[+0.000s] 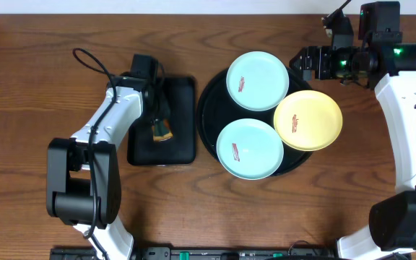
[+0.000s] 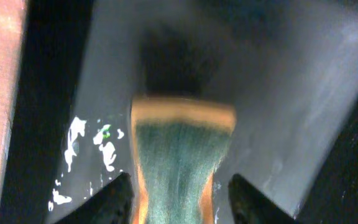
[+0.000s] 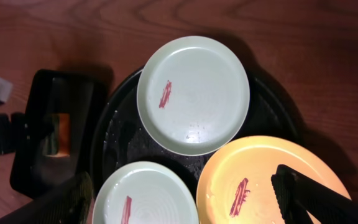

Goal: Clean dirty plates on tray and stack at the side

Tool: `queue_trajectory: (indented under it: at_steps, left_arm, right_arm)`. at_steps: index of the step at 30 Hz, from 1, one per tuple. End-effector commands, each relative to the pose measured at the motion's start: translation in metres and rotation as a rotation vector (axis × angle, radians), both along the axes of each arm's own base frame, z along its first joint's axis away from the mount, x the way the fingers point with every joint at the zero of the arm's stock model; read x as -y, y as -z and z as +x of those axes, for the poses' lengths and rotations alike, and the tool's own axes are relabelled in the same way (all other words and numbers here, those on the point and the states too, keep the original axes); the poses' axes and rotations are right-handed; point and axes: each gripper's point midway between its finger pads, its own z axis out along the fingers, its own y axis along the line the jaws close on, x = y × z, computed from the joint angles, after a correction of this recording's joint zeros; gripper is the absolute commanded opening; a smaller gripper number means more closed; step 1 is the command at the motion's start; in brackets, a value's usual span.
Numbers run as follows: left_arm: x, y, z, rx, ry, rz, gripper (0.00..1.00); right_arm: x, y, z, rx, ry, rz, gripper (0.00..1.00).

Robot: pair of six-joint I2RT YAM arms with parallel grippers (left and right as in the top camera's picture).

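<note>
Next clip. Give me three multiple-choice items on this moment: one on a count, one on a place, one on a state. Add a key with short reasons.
1. How many plates on the round tray are light blue?
A. one
B. two
C. three

2. Where is the sponge?
A. on the round tray
B. on the bare wood
C. over the rectangular tray, at the left gripper

3. The right gripper is:
A. open and empty
B. shut on a plate
C. shut on the sponge

Key:
1 B: the overhead view shows two blue plates beside one yellow plate.
2 C: the overhead view shows the sponge over that tray, under the left arm's tip.
3 A: its wrist view shows the fingers wide apart with nothing between them.
</note>
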Motion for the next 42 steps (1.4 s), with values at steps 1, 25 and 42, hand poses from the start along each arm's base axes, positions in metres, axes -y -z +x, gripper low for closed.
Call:
queue_trajectory:
  at_steps: [1,25,42]
  left_arm:
    - [-0.01,0.011,0.008,0.031,0.048,0.079,0.47]
    - [0.018,-0.015,0.004,0.01,0.136,-0.063,0.57]
    - [0.012,0.037,-0.043,-0.13,0.128,-0.052,0.08]
  right_arm:
    - [-0.004,-0.006,0.003,0.017,-0.006,0.002,0.91]
    - [-0.004,-0.005,0.002,0.011,-0.006,0.001,0.91]
    - [-0.013,-0.013,0.008,0.054,-0.023,-0.024,0.84]
